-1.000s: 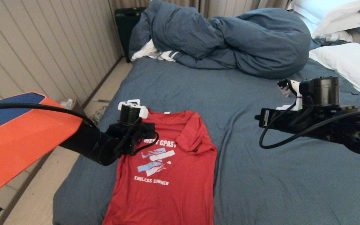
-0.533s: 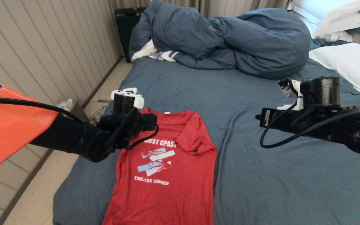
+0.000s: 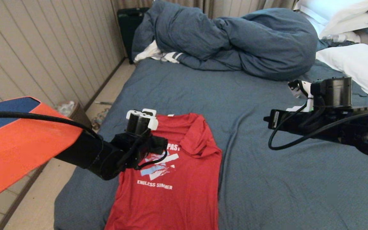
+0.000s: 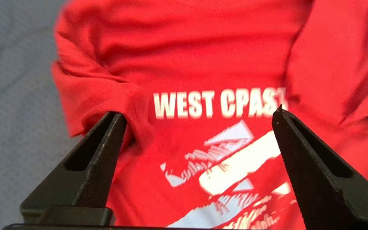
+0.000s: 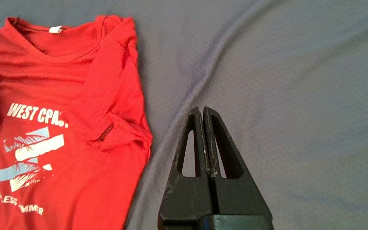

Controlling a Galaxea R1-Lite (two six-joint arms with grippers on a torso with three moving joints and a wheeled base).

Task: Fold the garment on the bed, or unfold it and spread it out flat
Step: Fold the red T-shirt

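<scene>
The red T-shirt (image 3: 171,179) is lying on the bed (image 3: 267,191). The left pincer (image 3: 158,145) is hovering over its chest print.

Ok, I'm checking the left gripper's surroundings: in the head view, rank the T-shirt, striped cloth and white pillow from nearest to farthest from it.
1. T-shirt, directly under the open left gripper.
2. Striped cloth, far ahead by the duvet.
3. White pillow, far right.

red garment (image 3: 174,191), blue-grey bed (image 3: 283,191)
</scene>
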